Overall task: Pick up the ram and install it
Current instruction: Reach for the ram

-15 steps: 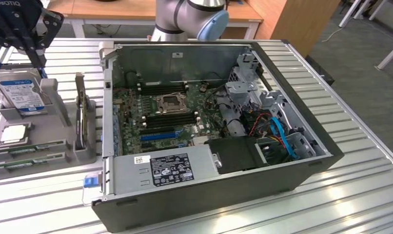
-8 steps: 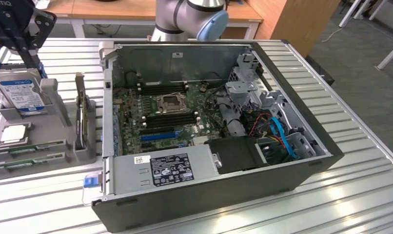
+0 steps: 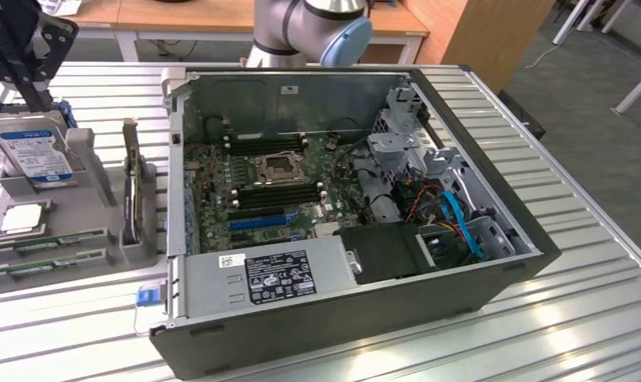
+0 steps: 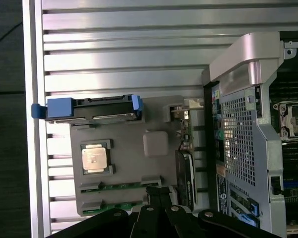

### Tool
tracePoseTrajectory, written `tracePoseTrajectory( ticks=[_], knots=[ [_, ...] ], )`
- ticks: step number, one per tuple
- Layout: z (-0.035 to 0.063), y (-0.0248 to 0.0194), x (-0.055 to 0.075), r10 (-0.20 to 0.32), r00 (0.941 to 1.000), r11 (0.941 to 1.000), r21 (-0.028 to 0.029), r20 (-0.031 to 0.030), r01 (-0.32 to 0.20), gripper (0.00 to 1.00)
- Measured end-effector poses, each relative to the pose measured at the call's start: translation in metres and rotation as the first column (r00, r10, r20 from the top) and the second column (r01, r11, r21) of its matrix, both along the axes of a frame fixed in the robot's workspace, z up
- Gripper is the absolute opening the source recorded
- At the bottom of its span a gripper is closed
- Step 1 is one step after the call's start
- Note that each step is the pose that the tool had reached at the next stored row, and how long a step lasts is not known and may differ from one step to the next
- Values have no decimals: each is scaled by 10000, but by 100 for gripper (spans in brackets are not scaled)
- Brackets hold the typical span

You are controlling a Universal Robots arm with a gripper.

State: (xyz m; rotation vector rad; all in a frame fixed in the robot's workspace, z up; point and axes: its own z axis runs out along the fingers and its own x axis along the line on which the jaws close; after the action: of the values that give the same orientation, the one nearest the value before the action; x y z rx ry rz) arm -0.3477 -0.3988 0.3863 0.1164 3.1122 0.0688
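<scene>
I am hovering the claw (image 4: 159, 194), fingers together and empty, over the ram (image 4: 121, 186), which is sitting slotted in the holder (image 4: 124, 148), probably to steady it for grasping.

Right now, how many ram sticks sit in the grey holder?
2. Both lie in the grey holder beside the processor chip: the first ram stick nearer the chip, the second ram stick at the holder's edge.

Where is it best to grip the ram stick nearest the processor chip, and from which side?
Take the ram at mid-length of its exposed top edge, coming from above, jaws across its thickness: it stands on edge in the gray holder.
</scene>
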Motion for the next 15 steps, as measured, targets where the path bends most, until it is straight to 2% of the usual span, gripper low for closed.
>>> tracePoseTrajectory(
  ticks=[10,15],
  knots=[
    [-5,0,-128,-1,10000,10000,1,0,1,10],
    [-4,0,-140,0,10000,10000,0,-1,0,10]
  ],
)
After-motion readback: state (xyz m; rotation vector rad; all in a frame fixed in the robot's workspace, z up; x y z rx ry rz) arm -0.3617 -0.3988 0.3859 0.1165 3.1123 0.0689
